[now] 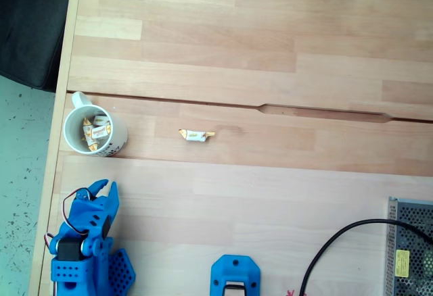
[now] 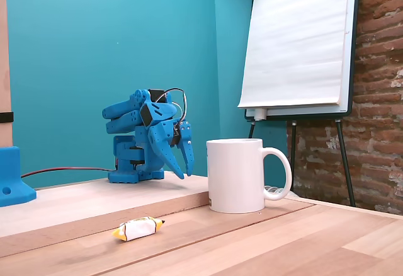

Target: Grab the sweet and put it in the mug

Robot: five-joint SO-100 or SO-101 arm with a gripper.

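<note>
Nearest in a fixed view from tabletop height lay the sweet, flat on the wooden tabletop, its twisted ends pointing sideways, nothing touching it. In the fixed view from above, the sweet sat right of the mug, apart from it, on open wood. It looked placed there to be easy for me to reach.

Behind it stood the mug, upright, handle to the right in that low view. From above, a few wrapped candies already lay inside it; judged from that, this one was still to go in.

Farthest back was my arm, folded low over its base. My tool hung tip-down near the mug, well apart from the sweet, fingers slightly spread and pinching nothing. From above, my tool pointed toward the mug. This looked like a rest pose, reach not begun.

Hard to tell: exact candy count in the mug, and the gap width between my fingers. A blue base, a black cable and a metal box were cut off at the frame edge.
</note>
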